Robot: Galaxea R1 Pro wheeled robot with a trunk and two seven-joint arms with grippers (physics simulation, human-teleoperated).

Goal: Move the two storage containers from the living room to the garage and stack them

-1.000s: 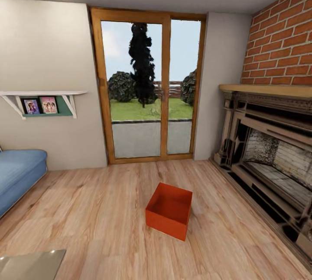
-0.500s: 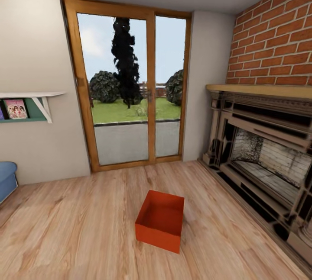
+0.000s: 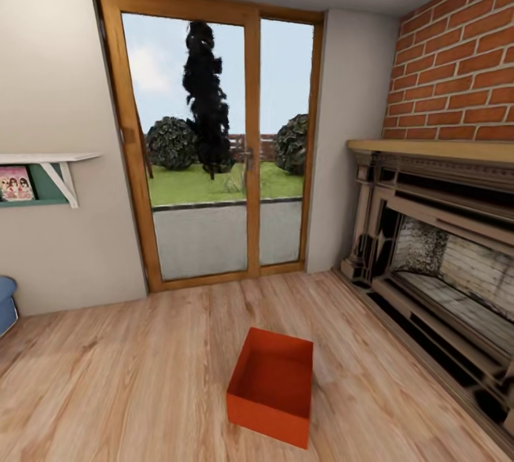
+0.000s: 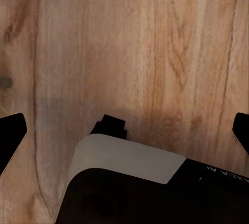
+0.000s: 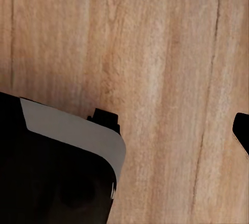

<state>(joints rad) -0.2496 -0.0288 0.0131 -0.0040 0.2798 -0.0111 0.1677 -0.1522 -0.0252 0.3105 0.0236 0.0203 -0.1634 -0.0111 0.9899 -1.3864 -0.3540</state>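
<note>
In the head view, one orange-red storage container (image 3: 271,387) sits open-topped and empty on the light wood plank floor (image 3: 128,376) of the living room, a short way ahead and slightly to the right. My left gripper (image 4: 125,130) hangs over bare planks, its dark fingertips (image 4: 11,133) far apart with nothing between them. My right gripper (image 5: 127,130) also faces the planks. One of its fingertips (image 5: 241,130) stands at the picture's edge, and the other is lost against my dark base (image 5: 57,177). Neither gripper is near the container.
A wood-framed glass door (image 3: 214,155) to a garden fills the far wall. The brick fireplace (image 3: 442,248) with its raised hearth runs along the right. A wall shelf (image 3: 39,176) and a blue sofa corner (image 3: 6,301) are at the left.
The camera has turned right and moved forward. The sofa has slid almost out at the left, and the container now sits lower and larger in the view. The container itself has not moved.
</note>
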